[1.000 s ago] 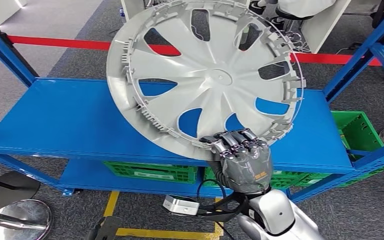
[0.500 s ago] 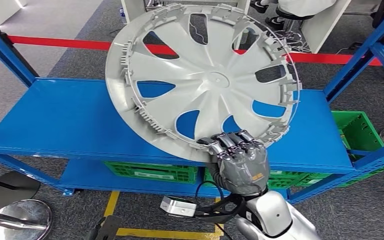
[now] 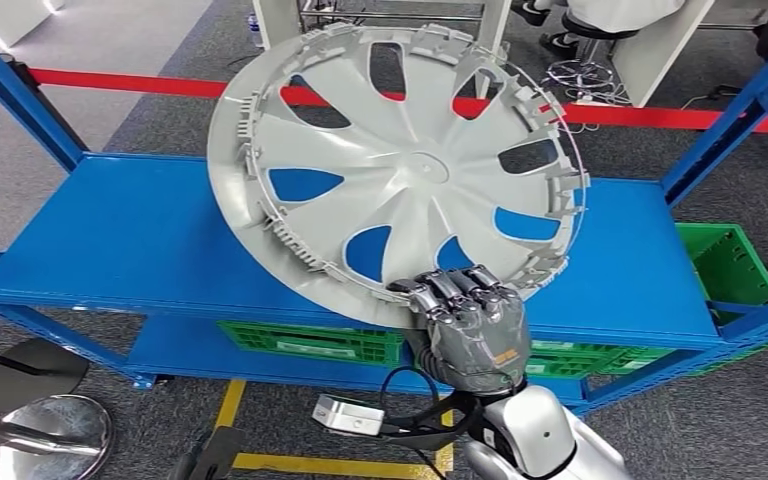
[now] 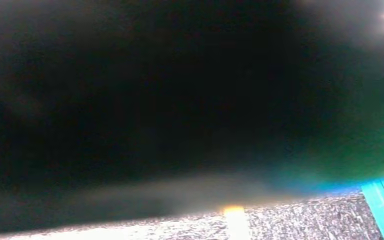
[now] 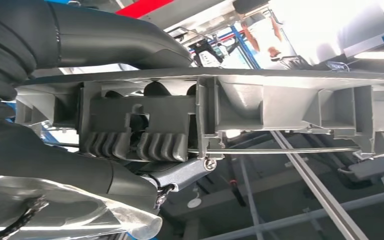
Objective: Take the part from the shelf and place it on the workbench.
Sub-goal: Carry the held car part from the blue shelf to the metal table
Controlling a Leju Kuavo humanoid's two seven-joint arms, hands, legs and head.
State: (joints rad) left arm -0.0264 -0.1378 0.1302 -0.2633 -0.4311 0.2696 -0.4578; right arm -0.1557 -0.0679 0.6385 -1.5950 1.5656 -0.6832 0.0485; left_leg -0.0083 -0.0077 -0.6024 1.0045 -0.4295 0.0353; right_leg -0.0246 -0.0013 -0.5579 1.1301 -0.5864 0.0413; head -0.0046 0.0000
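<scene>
The part is a large grey wheel cover (image 3: 400, 170) with several spokes, its ribbed back side facing me in the head view. It stands tilted above the blue shelf (image 3: 110, 240), lifted by its lower rim. My right hand (image 3: 470, 325) grips that lower rim, fingers curled over the edge. In the right wrist view the rim (image 5: 280, 100) with its clips and wire ring runs across the picture, and my right hand's thumb (image 5: 105, 35) and fingers (image 5: 55, 170) clamp it from both sides.
Blue shelf uprights (image 3: 730, 120) rise at both sides. Green crates (image 3: 305, 340) sit on the lower level and at the right (image 3: 725, 265). A red barrier belt runs above the floor behind the shelf. Round metal bases (image 3: 40, 435) stand at lower left.
The wheel cover and my right hand have shifted a little to the left and down in the picture. The whole scene has also shifted slightly, so the camera has moved.
</scene>
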